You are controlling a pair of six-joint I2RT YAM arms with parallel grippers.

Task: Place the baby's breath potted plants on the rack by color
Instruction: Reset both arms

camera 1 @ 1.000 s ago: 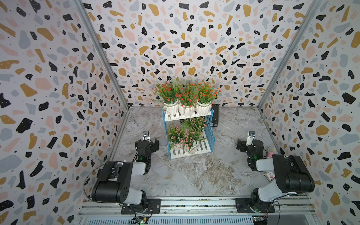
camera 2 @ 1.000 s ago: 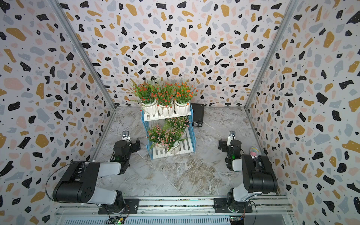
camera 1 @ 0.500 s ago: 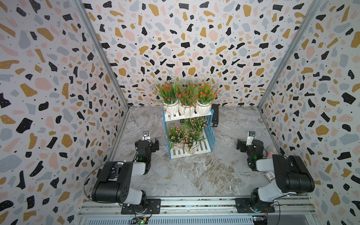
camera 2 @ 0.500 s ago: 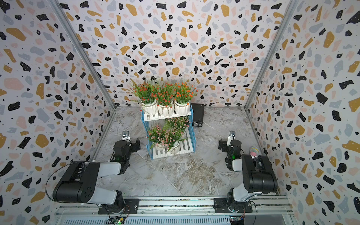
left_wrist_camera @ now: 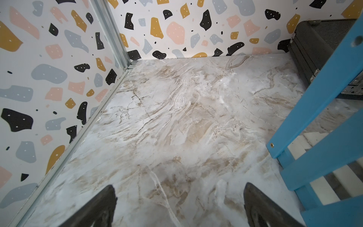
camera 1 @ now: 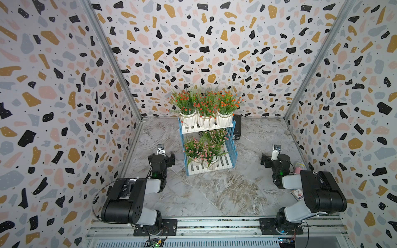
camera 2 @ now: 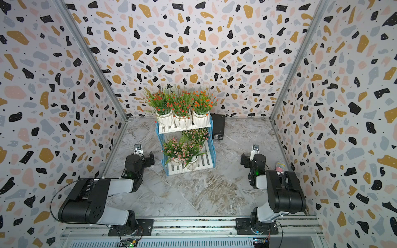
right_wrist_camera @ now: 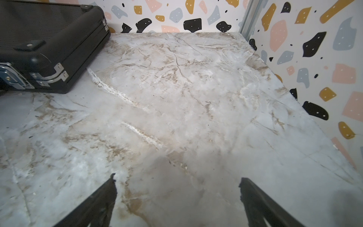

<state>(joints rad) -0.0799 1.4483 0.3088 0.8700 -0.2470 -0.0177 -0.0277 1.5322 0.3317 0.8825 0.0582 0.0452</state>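
Both top views: rack (camera 1: 204, 129) stands mid-tabletop (camera 1: 214, 193), toward the back. Three orange-red plants (camera 1: 206, 105) sit in a row on its upper shelf, three pink plants (camera 1: 204, 148) on the lower shelf. Left hand (camera 1: 161, 156) and right hand (camera 1: 276, 160) sit low on either side, apart from the rack.
Left wrist: left hand (left_wrist_camera: 178, 206) jaws spread wide, nothing between them; blue side of rack (left_wrist_camera: 324, 94) just beside.
Right wrist: right hand (right_wrist_camera: 176, 202) wide open, empty; black briefcase (right_wrist_camera: 49, 39) lies ahead on the tabletop.
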